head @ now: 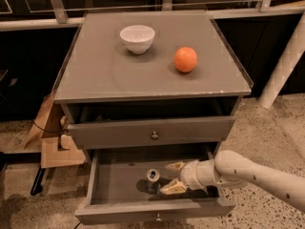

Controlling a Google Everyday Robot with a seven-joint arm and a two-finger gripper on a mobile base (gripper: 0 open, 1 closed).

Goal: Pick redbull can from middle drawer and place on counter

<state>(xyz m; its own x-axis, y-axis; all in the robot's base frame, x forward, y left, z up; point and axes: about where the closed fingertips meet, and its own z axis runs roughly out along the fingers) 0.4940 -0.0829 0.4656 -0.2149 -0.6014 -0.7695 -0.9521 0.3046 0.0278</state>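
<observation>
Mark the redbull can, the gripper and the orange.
redbull can (153, 175): camera view, its shiny top.
gripper (165, 178): camera view, midway between open fingertips, in the middle drawer (114, 184).
orange (185, 59): camera view, middle of the fruit.

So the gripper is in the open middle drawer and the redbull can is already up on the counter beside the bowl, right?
No. The camera view shows the redbull can standing in the open middle drawer, next to the open gripper, not on the counter beside the bowl. The rest holds.
</observation>
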